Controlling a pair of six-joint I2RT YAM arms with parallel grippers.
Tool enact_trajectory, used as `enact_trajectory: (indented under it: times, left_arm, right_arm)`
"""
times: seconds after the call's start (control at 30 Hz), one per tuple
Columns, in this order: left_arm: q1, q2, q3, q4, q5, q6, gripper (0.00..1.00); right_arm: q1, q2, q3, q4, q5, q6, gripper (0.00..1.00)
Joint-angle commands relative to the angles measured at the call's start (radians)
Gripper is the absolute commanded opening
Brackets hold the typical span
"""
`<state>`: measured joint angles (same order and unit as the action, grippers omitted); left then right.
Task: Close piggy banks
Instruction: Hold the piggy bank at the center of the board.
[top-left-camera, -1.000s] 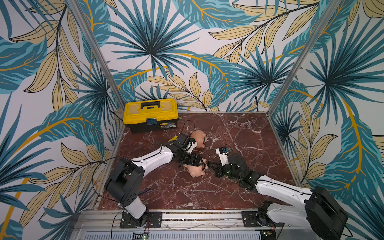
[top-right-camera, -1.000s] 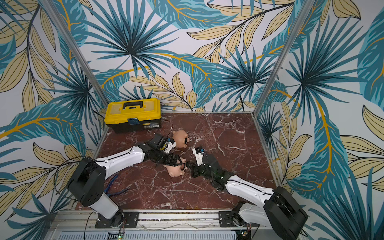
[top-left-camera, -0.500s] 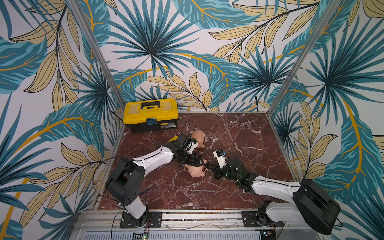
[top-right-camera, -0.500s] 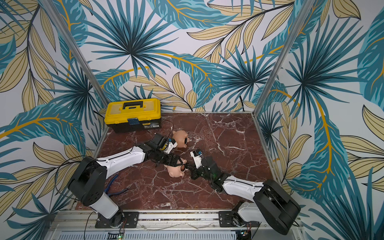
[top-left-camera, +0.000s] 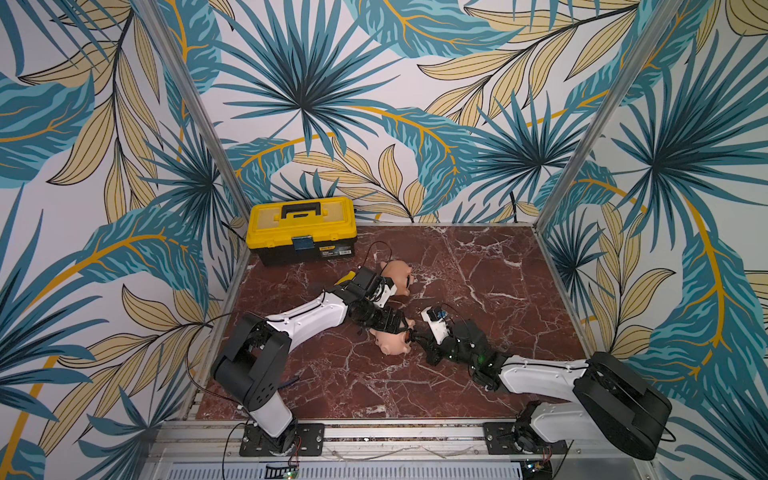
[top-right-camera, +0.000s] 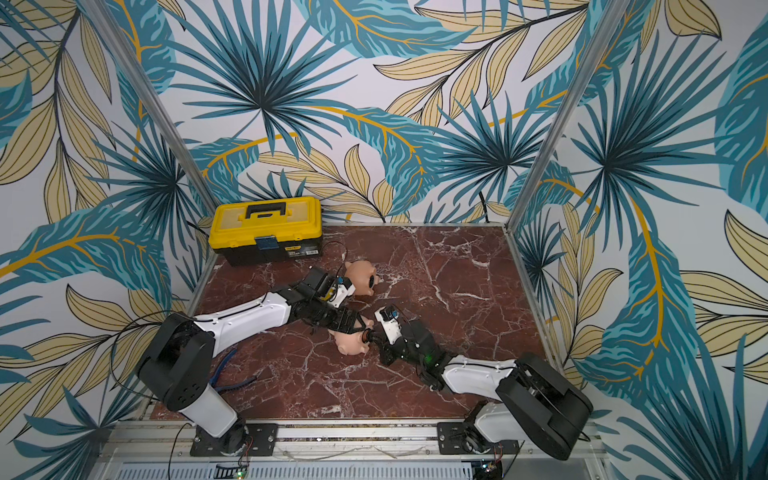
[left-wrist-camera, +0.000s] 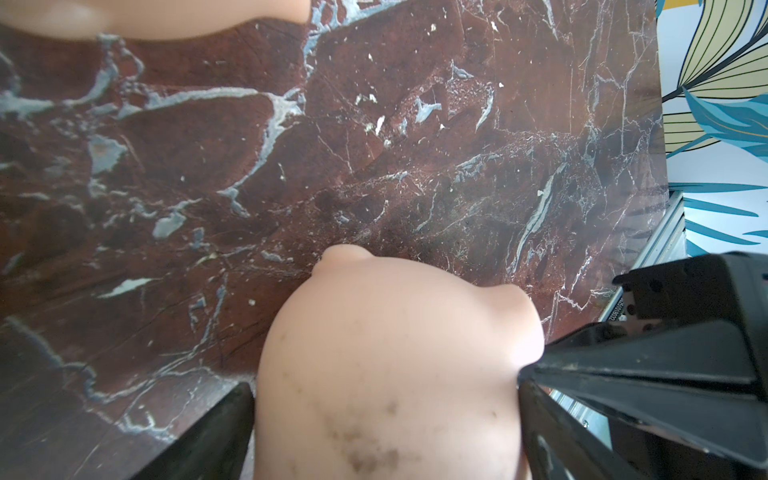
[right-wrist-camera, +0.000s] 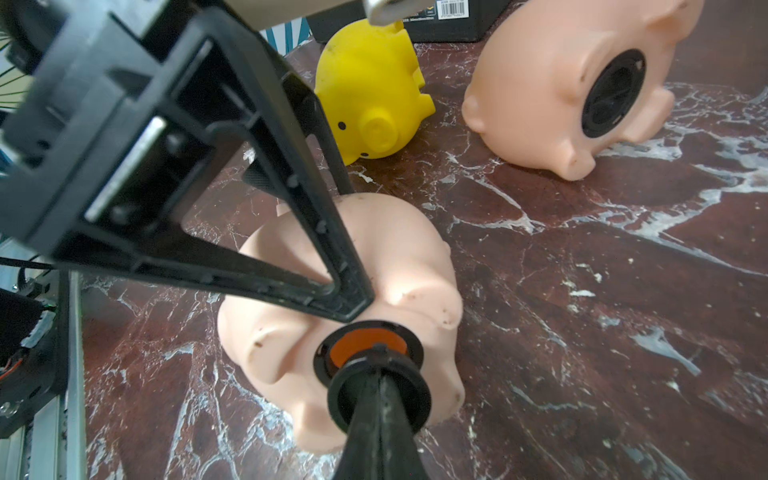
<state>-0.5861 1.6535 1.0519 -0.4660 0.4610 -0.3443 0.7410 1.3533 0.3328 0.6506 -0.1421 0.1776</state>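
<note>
A pale pink piggy bank (top-left-camera: 392, 344) (top-right-camera: 350, 343) lies on its side mid-table, belly hole toward my right arm. My left gripper (top-left-camera: 388, 325) (left-wrist-camera: 382, 395) is open around it, one finger on each flank of the piggy bank (left-wrist-camera: 386, 365). My right gripper (top-left-camera: 412, 336) (right-wrist-camera: 379, 361) is shut on a black round cap (right-wrist-camera: 378, 397), held just at the pig's black-rimmed hole (right-wrist-camera: 365, 347), where orange shows inside. A peach-orange piggy bank (top-left-camera: 397, 274) (right-wrist-camera: 540, 83) lies behind, a black cap (right-wrist-camera: 615, 91) in its belly. A yellow piggy bank (right-wrist-camera: 374, 95) lies beside it, mostly hidden behind my left arm in both top views.
A yellow-and-black toolbox (top-left-camera: 301, 232) (top-right-camera: 268, 230) stands at the back left corner. Metal frame posts and patterned walls close in the marble table (top-left-camera: 478, 266) on three sides. A rail (top-left-camera: 374, 432) runs along the front edge. Blue-handled pliers lie by my left arm's base.
My right gripper has moved down slightly with the black cap, at the pale pink pig's belly hole. My left gripper and the pig have stayed where they were.
</note>
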Motion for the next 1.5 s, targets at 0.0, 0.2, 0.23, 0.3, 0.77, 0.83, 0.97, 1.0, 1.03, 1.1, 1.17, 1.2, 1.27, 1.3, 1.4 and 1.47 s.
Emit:
enact_trajectory:
  times: [0.0, 0.2, 0.23, 0.3, 0.77, 0.83, 0.97, 1.0, 1.03, 1.1, 1.17, 1.2, 1.27, 1.3, 1.4, 1.47]
  left_arm:
    - [0.002, 0.039, -0.006, -0.051, -0.014, 0.017, 0.97]
    - [0.001, 0.046, -0.001, -0.051, -0.007, 0.015, 0.97]
    - [0.000, 0.046, -0.001, -0.051, -0.006, 0.016, 0.97]
    - [0.000, 0.047, -0.002, -0.050, -0.007, 0.016, 0.97]
    - [0.000, 0.048, -0.001, -0.051, 0.000, 0.014, 0.97]
    - [0.000, 0.049, -0.001, -0.051, -0.001, 0.013, 0.97]
    - [0.000, 0.048, -0.003, -0.051, 0.001, 0.012, 0.97]
    - [0.000, 0.048, -0.004, -0.050, 0.001, 0.012, 0.97]
    - [0.000, 0.048, -0.004, -0.051, 0.001, 0.012, 0.97]
    - [0.000, 0.046, -0.004, -0.051, 0.002, 0.011, 0.97]
    - [0.000, 0.046, -0.005, -0.051, 0.004, 0.010, 0.97]
    - [0.000, 0.046, -0.006, -0.050, 0.003, 0.009, 0.97]
    - [0.000, 0.047, -0.007, -0.050, 0.004, 0.008, 0.97]
    - [0.000, 0.046, -0.007, -0.051, 0.003, 0.008, 0.97]
    - [-0.001, 0.046, -0.007, -0.050, 0.004, 0.008, 0.97]
    - [-0.001, 0.046, -0.007, -0.050, 0.004, 0.008, 0.97]
  right_arm:
    - [0.015, 0.021, -0.025, 0.071, 0.032, -0.065, 0.00]
    - [0.026, 0.042, -0.049, 0.144, 0.044, -0.117, 0.00]
    - [0.026, 0.044, -0.052, 0.150, 0.044, -0.125, 0.00]
    - [0.028, 0.046, -0.055, 0.158, 0.043, -0.137, 0.00]
    - [0.029, 0.088, -0.087, 0.271, 0.019, -0.217, 0.00]
    - [0.029, 0.098, -0.093, 0.295, 0.015, -0.229, 0.00]
    - [0.029, 0.126, -0.099, 0.346, -0.003, -0.249, 0.00]
    - [0.029, 0.135, -0.101, 0.361, -0.007, -0.255, 0.00]
    - [0.030, 0.143, -0.100, 0.369, -0.009, -0.261, 0.00]
    - [0.029, 0.156, -0.100, 0.386, -0.009, -0.270, 0.00]
    - [0.029, 0.162, -0.100, 0.392, -0.008, -0.275, 0.00]
    - [0.029, 0.163, -0.100, 0.395, -0.008, -0.277, 0.00]
    - [0.029, 0.164, -0.100, 0.396, 0.001, -0.278, 0.00]
    - [0.029, 0.164, -0.100, 0.396, 0.006, -0.278, 0.00]
    - [0.029, 0.162, -0.104, 0.400, 0.026, -0.275, 0.00]
    - [0.029, 0.160, -0.107, 0.411, 0.035, -0.275, 0.00]
